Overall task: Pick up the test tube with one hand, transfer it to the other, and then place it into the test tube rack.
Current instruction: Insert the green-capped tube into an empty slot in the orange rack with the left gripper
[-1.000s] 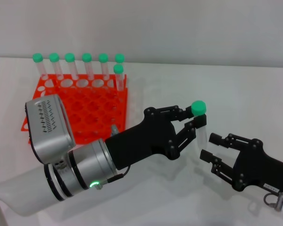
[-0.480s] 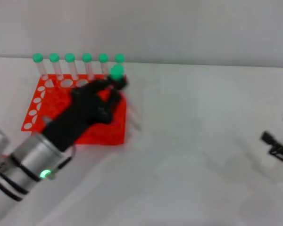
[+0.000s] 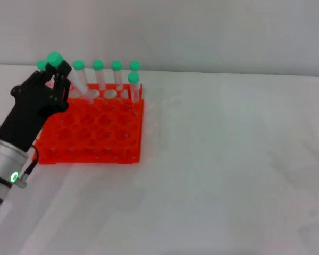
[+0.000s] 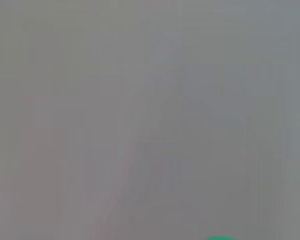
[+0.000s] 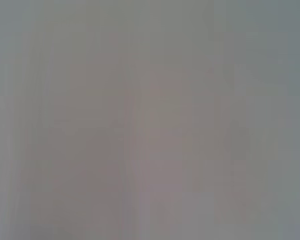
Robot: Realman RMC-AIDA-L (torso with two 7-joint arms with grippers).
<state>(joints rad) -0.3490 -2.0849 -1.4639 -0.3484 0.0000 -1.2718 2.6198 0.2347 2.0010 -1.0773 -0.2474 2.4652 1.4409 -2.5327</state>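
My left hand (image 3: 42,98) fingers clench the test tube (image 3: 69,79) | it tilts over the test tube rack (image 3: 90,127) back-left corner | risk: tilted tube misses its hole, bumps neighbors | right hand unseen

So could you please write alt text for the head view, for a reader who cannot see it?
The left tool holds a green-capped test tube, tilted, over the far left corner of the orange-red test tube rack. Six more capped tubes are visible standing in the rack. The right arm is out of view.
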